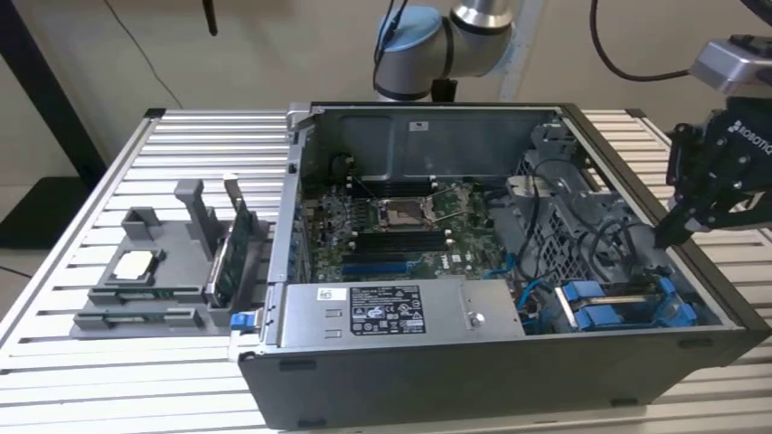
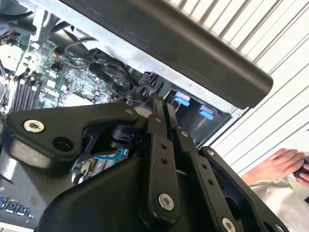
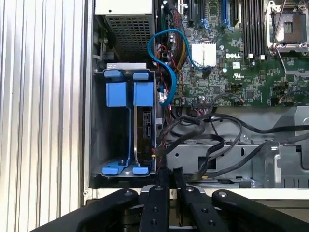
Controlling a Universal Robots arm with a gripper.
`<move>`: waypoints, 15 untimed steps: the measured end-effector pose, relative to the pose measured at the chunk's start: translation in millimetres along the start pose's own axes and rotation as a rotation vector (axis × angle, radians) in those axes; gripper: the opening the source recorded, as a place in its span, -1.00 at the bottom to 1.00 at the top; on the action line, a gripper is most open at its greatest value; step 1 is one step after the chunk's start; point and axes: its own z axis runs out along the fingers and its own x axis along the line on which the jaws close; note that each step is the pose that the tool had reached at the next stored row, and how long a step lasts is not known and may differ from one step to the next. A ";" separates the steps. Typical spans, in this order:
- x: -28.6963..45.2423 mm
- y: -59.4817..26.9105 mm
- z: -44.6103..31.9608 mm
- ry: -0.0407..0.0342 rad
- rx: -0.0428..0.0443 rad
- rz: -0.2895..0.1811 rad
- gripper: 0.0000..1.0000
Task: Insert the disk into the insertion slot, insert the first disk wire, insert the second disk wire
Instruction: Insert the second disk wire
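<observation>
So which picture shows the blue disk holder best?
The first wrist view: it looks straight down into the slot, showing the disk with its blue frame whole. The exterior view shows it slanted, behind the case wall. The second wrist view shows just blue tabs past the gripper.

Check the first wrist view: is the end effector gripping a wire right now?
No. In the first wrist view the end effector has its fingers pressed together with nothing between them, hanging at the case edge beside the insertion slot.
</observation>
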 end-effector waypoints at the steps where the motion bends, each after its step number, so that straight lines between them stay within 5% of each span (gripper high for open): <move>1: 0.1 3.2 -0.7 -0.0019 -0.0001 0.001 -0.69; 8: 0.8 27.0 -5.2 -0.0166 -0.0005 0.006 -0.69; 15: 5.1 46.7 -4.0 -0.0226 -0.0006 0.007 -0.69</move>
